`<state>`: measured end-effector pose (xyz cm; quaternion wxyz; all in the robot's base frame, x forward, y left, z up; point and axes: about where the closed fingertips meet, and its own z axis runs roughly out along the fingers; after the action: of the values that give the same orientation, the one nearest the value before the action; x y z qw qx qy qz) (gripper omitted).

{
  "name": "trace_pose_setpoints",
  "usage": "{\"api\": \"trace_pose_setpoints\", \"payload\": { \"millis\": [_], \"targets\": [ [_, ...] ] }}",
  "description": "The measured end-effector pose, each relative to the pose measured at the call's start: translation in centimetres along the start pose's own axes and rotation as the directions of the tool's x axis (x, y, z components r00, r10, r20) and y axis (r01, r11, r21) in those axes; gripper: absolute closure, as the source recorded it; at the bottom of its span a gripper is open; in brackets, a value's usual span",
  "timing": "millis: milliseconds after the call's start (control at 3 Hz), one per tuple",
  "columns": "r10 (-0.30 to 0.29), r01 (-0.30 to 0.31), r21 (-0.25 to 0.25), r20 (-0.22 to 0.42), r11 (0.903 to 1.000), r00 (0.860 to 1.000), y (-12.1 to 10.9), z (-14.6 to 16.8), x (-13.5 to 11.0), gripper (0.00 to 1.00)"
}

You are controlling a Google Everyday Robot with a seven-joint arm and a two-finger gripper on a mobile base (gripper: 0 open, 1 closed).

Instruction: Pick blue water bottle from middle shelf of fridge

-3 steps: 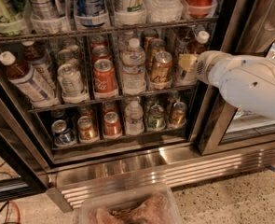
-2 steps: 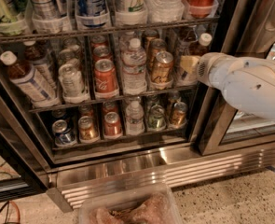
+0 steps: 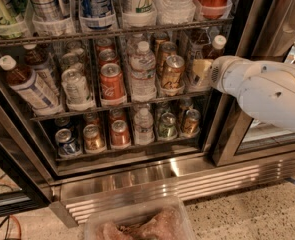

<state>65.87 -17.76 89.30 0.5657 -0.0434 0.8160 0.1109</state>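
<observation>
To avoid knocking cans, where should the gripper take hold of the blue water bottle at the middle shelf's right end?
Probably its upper body under the neck, coming straight in from the open front: the blue water bottle stands taller than the gold can beside it, leaving that part clear. The gripper is by its lower body.

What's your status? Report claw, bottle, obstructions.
Arm in, claw at right end of dark wire middle shelf. Target slim white-capped plastic bottle upright beside claw. Neighbouring gold can close.

gripper [image 3: 201,73] half-hidden, right end of middle shelf [image 3: 89,109]
</observation>
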Motion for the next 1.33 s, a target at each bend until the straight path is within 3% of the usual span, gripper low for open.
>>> {"api": "trace_pose_setpoints", "payload": {
  "millis": [1000, 1333],
  "targets": [
    [-0.008, 0.009, -0.025, 0.013, 0.9997, 1.000, 1.8, -0.9, -0.9, 1.00],
    [-0.034, 0.031, -0.084, -0.024, 0.9960, 0.999, 6.3, -1.3, -0.7, 1.00]
  ]
}}
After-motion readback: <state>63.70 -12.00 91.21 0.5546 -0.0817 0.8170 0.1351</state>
